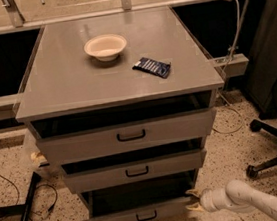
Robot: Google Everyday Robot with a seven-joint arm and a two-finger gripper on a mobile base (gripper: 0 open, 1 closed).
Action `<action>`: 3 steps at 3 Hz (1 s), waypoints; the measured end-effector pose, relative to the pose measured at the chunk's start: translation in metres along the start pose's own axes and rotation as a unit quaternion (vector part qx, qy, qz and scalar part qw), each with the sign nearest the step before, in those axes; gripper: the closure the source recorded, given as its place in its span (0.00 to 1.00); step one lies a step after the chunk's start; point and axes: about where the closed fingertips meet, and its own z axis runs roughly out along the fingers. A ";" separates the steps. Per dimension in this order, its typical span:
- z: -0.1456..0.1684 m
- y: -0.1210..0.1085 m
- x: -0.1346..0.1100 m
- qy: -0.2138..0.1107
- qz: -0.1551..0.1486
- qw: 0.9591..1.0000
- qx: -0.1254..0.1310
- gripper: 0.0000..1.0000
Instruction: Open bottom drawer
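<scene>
The light is warm and a bit dim, and it comes from above. The grey worktop shines softly at its far end, and the bowl throws a small shadow under its rim. The gaps above the drawers are dark. Far left and far right are almost black. The pale claw, near right by the right end of the bottom drawer, looks bright, with its two tips apart. Everything looks a little soft and fuzzy, the speckled floor too.
</scene>
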 end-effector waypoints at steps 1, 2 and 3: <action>-0.005 -0.001 -0.004 0.000 0.000 1.000 0.000 0.85; -0.007 -0.001 -0.006 0.000 0.000 1.000 0.000 1.00; -0.018 0.018 0.004 0.003 0.012 1.000 -0.002 1.00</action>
